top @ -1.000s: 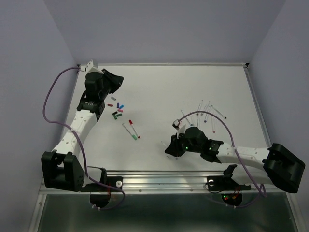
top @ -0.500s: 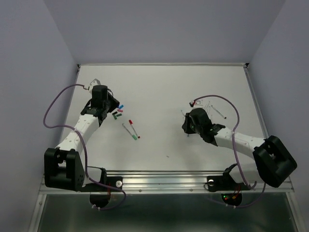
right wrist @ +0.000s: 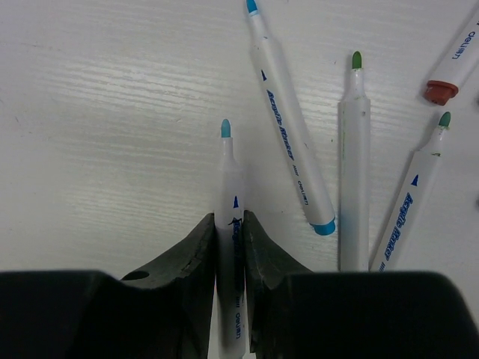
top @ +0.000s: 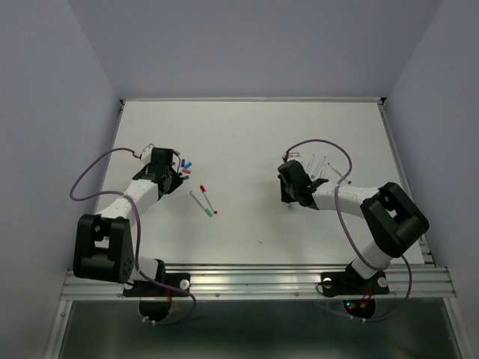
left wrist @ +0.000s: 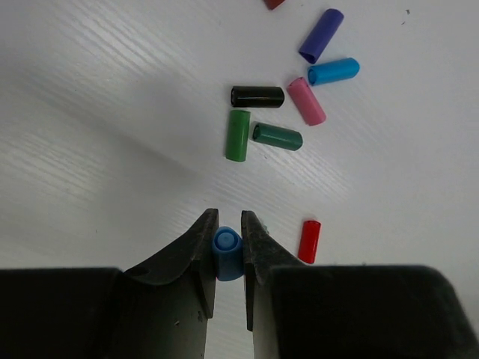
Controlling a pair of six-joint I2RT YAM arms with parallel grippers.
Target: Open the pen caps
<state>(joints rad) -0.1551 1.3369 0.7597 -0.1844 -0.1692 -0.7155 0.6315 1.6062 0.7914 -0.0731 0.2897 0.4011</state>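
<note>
So my left hand point(left wrist: 228, 238) was pinched tight on a blue cap point(left wrist: 226, 253), held between both fingers with its open end facing the wrist cam. The other caps were lying loose on the worktop point(left wrist: 112, 112) just ahead. A red cap point(left wrist: 309, 241) sat right next to one finger. Further out a green cap point(left wrist: 238, 135) and a dark green cap point(left wrist: 277, 136) lay close together at an angle, with a black cap point(left wrist: 257, 96) just past them. A pink cap point(left wrist: 307, 101) had a light blue cap point(left wrist: 333, 71) at its far end, touching or nearly so, and a purple cap point(left wrist: 321, 35) was beyond that. Something dark red poked in at the top edge, too cut off for me to call it. My right hand point(right wrist: 230, 228) was clamped on a blue-tipped pen point(right wrist: 229, 179), uncapped, with the tip pointing away from me. Just to its right lay a second pen point(right wrist: 288, 120), also with a bare blue tip, angled across. Then came a green pen point(right wrist: 354, 164) and a slanted green pen point(right wrist: 412, 194), and a red-ended pen point(right wrist: 453, 71) came in from the corner. From above, a pair of pens point(top: 200, 203) lay on their own between my two arms, well apart from both piles.
</note>
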